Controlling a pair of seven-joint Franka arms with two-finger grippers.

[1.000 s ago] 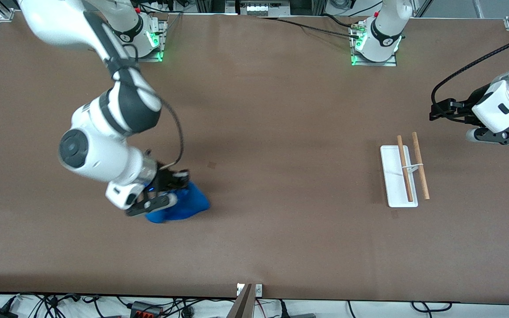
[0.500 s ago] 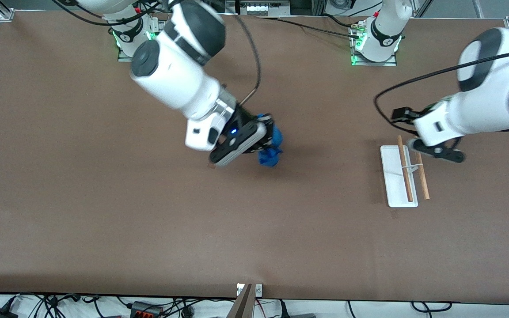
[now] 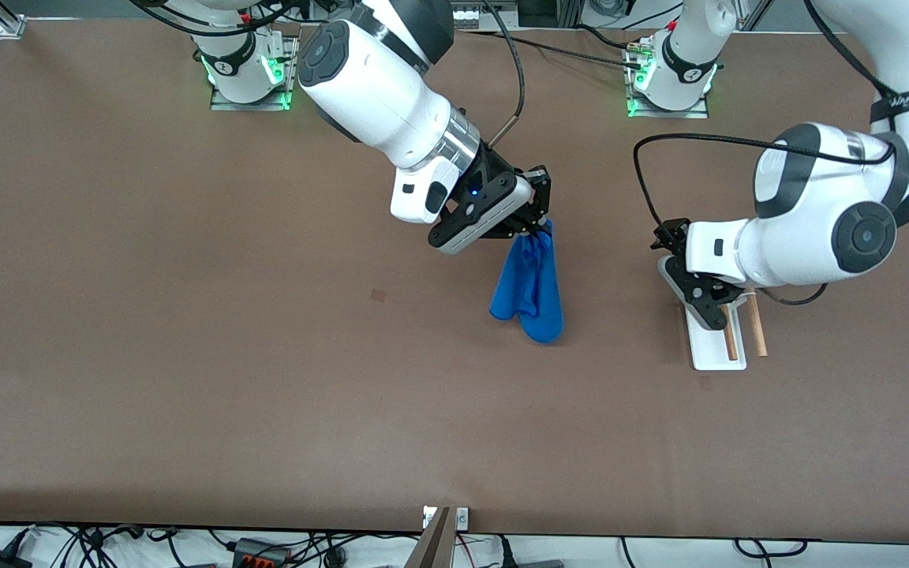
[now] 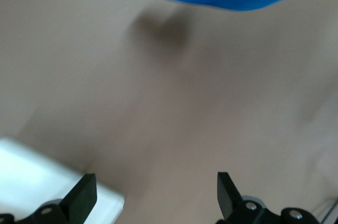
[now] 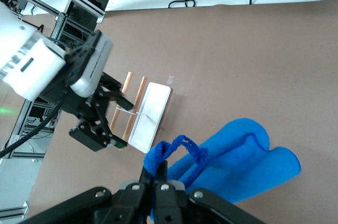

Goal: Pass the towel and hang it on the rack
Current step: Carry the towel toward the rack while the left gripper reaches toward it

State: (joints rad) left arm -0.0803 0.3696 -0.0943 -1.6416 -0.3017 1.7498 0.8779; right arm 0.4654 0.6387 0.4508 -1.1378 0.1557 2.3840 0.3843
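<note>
Since half a second ago, the right gripper [image 3: 537, 225] has carried the towel [image 3: 529, 285] toward the rack [image 3: 708, 347], pinching its top corner over mid-table. Left wrist view: left gripper [image 4: 153, 195] spread wide beside the rack. Right wrist view: fingers [image 5: 158, 174] clamp the hem.

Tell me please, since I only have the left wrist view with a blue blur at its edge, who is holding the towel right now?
Observer: The right hand has it pinched by a bunched edge, up over mid-table.
Operator: Does the towel hang free?
Observer: Yes, it drapes down from the hand, folded double lengthwise.
Operator: And where is my left hand?
Observer: Open, over the rack, at the end of it farther from the front camera, apart from the towel.
</note>
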